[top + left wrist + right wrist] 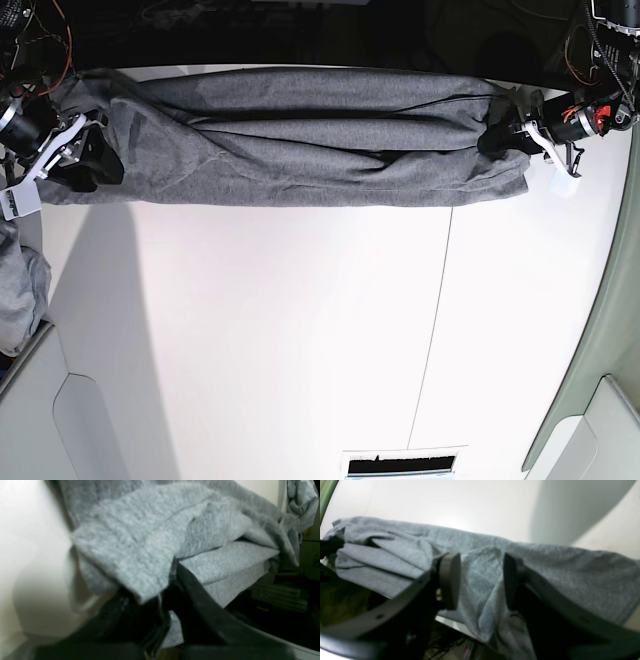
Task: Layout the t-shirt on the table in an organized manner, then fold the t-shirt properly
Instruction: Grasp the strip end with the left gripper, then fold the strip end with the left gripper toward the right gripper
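- Shirt (300, 135) lies bunched in a long band across the far edge of the table (300, 330), stretched between the two arms, part of it drooping over that edge.
- Left gripper (172, 585) has its jaws pinched together on a folded edge of cloth at its end of the band; several layers look caught at once.
- Right gripper (480, 580) stands part open, pads above the cloth with no fold between them; it holds nothing.
- Step in hand, as I judge it: secure both ends, then draw the shirt onto the table to spread it.
- To do well: right should close on one hem edge, not a wad. Lift both ends level, pull evenly toward the near side, keep light tension so the folds open.
- Risk: uneven pull drags the band askew or off the far edge.
- Pale cloth bundle (20, 300) sits at the table's side, well apart; leave it.
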Available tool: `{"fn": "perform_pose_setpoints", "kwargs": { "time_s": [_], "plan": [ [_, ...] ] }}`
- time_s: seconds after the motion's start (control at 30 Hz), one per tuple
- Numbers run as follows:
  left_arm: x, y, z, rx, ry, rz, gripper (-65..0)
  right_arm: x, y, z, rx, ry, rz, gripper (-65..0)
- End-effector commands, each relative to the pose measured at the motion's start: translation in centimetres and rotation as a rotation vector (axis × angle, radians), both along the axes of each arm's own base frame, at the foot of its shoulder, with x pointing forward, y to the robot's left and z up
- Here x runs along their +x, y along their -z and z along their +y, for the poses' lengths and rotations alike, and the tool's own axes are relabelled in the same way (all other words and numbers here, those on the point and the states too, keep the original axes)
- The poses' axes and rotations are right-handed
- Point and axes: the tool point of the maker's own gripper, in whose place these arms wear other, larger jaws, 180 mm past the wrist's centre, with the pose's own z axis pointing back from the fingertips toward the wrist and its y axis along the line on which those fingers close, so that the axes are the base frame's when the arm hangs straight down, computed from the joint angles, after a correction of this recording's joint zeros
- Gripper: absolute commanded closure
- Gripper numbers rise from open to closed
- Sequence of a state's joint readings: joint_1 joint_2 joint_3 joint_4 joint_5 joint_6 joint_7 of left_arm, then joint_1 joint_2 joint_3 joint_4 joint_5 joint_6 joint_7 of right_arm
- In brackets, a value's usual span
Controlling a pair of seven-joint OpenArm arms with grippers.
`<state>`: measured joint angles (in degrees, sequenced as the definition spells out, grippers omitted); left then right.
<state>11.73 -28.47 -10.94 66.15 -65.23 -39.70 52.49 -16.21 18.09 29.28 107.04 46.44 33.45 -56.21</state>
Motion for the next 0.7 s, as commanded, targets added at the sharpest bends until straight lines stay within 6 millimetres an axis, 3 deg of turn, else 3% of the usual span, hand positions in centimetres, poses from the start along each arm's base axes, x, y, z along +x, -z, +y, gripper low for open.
{"fn": "perform_pose_setpoints", "kwargs": {
  "time_s": [0.0, 0.33, 0.43, 0.53, 0.67],
  "plan": [
    [1.0, -1.1, 1.2, 0.024, 0.003, -0.035, 0.0, 0.6, -0.9, -0.2, 0.002, -0.002, -0.038, -27.9],
    [7.0, -7.1, 8.7, 0.228, 0.037, -0.160, 0.0, 0.5, -0.6, -0.3, 0.009, 0.004, -0.028, -27.9],
    [8.6, -9.0, 10.1, 0.269, 0.048, -0.191, 0.0, 0.5, -0.6, -0.3, 0.009, 0.005, -0.030, -27.9],
    [9.2, -10.2, 9.4, 0.288, 0.100, -0.204, 0.0, 0.5, -0.6, -0.4, 0.004, 0.005, -0.029, -27.9],
    [9.5, -12.1, 5.1, 0.283, 0.208, -0.307, 0.0, 0.7, -0.4, -0.9, -0.032, 0.016, -0.037, -27.9]
  ]
}}
